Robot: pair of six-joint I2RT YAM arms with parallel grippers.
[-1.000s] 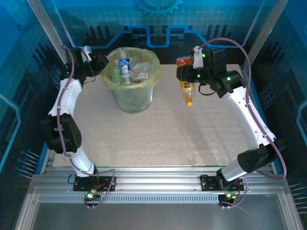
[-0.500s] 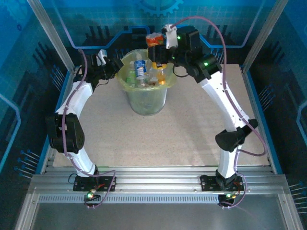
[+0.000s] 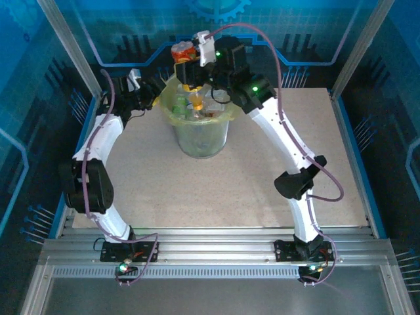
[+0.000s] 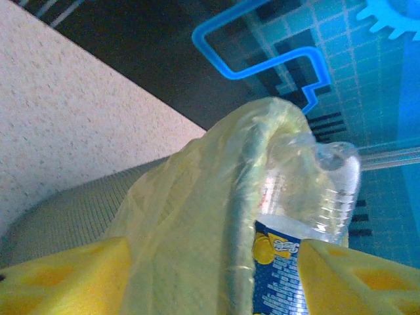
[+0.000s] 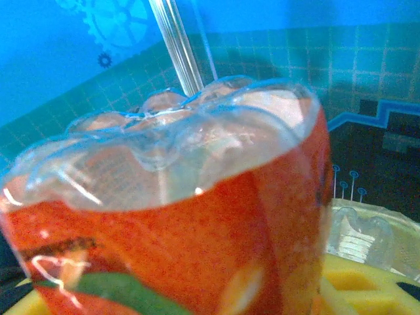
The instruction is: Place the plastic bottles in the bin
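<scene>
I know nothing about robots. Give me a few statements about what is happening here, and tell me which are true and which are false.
1. The right gripper holds a red-orange-labelled bottle above the bin. True.
2. The bin has nothing in it. False: it already holds bottles, among them a blue-labelled bottle just inside the rim.
3. The left gripper is at the bin's left rim. True; the left wrist view shows its yellow fingers on either side of the bag-covered rim.
4. The bin lies tipped on its side. False: it stands upright on the table.
</scene>
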